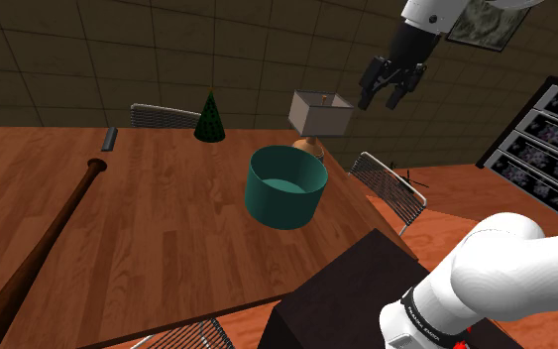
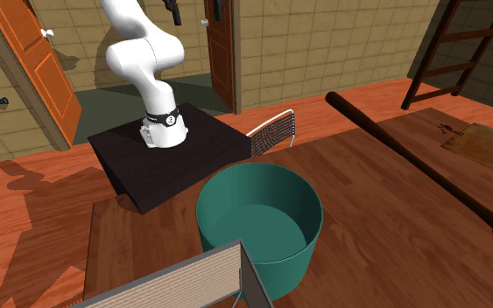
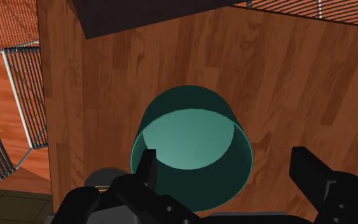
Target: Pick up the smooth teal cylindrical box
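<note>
Wooden desk (image 1: 167, 198) runs across the shoulder view, the teal cylindrical box (image 1: 286, 188) standing on it open end up. The claw (image 1: 390, 87) hangs high on the robot's side of it, fingers spread, well away from a small lamp (image 1: 321, 112) that only looks near it in this view. From the second exterior view the box (image 2: 257, 219) looks wide. Through the wrist view it sits below the parted fingers (image 3: 149, 159). Straddling it may fail, and a pinch on its smooth wall could slip.

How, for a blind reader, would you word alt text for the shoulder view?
An open teal cylindrical box stands on a wooden table, the black gripper open in the air up and to its right. A dark bat lies on the table at left; a lamp and green cone stand behind.
</note>
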`<action>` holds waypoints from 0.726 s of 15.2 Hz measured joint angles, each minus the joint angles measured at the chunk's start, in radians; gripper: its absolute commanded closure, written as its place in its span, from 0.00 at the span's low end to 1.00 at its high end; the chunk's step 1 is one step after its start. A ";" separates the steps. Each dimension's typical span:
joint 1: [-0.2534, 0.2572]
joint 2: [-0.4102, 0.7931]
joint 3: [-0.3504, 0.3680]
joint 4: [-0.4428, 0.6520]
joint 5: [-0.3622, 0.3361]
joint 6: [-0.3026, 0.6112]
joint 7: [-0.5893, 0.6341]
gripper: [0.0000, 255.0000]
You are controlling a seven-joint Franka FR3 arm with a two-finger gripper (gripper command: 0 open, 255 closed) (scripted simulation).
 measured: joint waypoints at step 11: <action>0.013 0.197 0.045 -0.098 0.017 0.291 0.057 0.00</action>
